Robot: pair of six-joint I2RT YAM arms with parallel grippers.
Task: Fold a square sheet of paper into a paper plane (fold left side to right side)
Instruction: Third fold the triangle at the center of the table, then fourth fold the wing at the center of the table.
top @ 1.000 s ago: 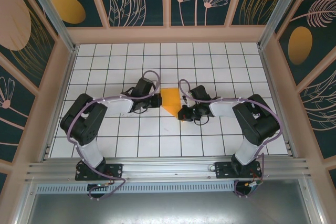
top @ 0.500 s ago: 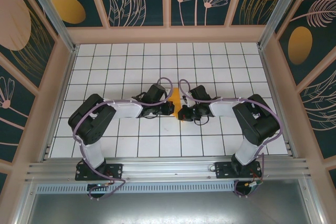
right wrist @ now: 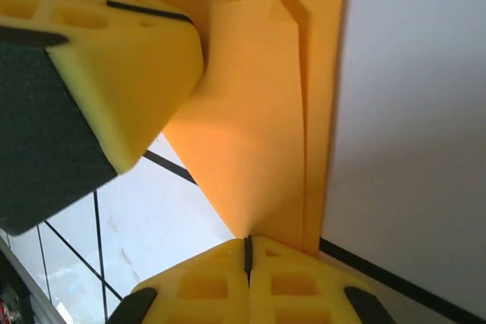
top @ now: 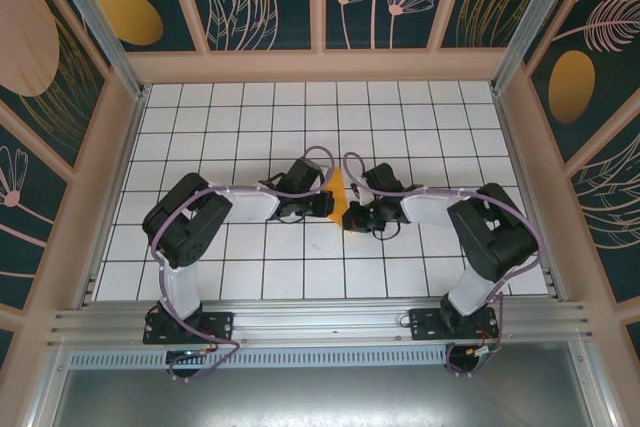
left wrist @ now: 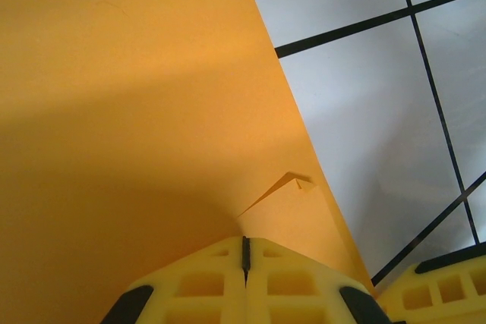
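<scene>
Because the fold runs left to right, the left gripper point(left wrist: 244, 244) holds its pinched side low, close to the right gripper.
Both grippers' fingers are closed on the square sheet of paper point(top: 338, 196) mid-table point(top: 250, 127); the right gripper point(right wrist: 247, 248) likely anchors it against sliding.

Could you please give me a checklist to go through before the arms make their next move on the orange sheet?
1. Grip of the left gripper on the square sheet of paper: ok, shut on it.
2. Grip of the right gripper on the sheet: ok, shut on it.
3. Layer edges matched: not ok; the right wrist view shows one layer's corner short of the other's edge.
4. Sheet flat on the table: not ok; it bows up between the grippers.
5. Fingers of the two grippers apart: cannot tell; they are very close.
</scene>
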